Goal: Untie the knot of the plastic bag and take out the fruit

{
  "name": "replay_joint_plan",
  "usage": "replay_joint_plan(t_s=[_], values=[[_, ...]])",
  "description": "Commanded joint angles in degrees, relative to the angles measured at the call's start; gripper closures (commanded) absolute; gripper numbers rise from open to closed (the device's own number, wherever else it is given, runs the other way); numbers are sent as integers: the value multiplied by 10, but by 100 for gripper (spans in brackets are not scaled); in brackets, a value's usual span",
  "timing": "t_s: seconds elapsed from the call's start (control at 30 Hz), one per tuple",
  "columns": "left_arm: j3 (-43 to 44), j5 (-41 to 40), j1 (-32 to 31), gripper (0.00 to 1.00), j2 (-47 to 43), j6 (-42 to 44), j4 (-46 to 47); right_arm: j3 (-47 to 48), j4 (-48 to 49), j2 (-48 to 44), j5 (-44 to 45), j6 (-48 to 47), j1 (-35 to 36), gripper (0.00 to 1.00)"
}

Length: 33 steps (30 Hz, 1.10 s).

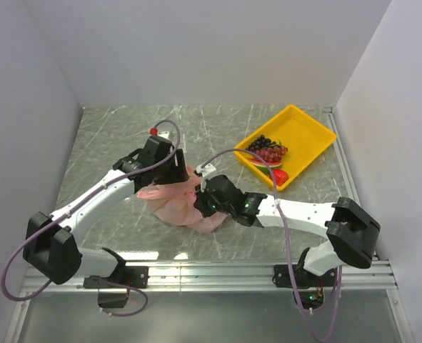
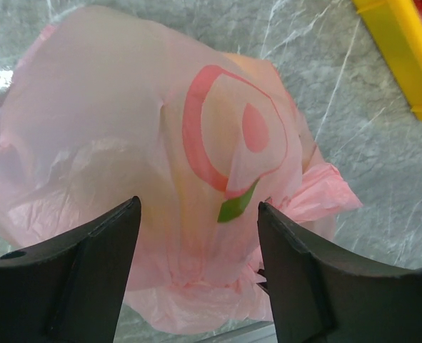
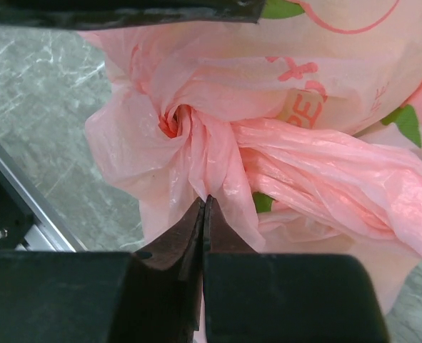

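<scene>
The pink plastic bag (image 1: pixel 176 206) lies bunched on the table between the two arms. In the right wrist view its knot (image 3: pixel 178 118) is a twisted rosette of pink plastic. My right gripper (image 3: pixel 205 201) is shut on a fold of the bag (image 3: pixel 218 164) just below the knot; in the top view it (image 1: pixel 202 201) is at the bag's right side. My left gripper (image 2: pixel 198 209) is open and hovers over the bag (image 2: pixel 125 128), one finger on each side, not touching; from above it (image 1: pixel 171 170) is at the bag's far edge. The fruit is hidden inside the bag.
A yellow tray (image 1: pixel 301 127) stands at the back right with black and red grapes (image 1: pixel 268 150), a watermelon slice (image 1: pixel 263 163) and a small red fruit (image 1: pixel 279 176). Its corner shows in the left wrist view (image 2: pixel 403 57). A metal rail (image 1: pixel 218 270) runs along the near edge.
</scene>
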Motion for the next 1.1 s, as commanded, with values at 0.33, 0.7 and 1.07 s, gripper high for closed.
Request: replay_joint_plan(t_s=[0.33,0.7,1.07], values=[[-22,59,1,64,30,8,27,-17,77,-16,27,-11,13,100],[13,-42,138,100,-1,28,54,-153,59,-129,106,6,20,100],[1,45,264,99,-53,33,64,-222,8,-225,184,70,21,96]])
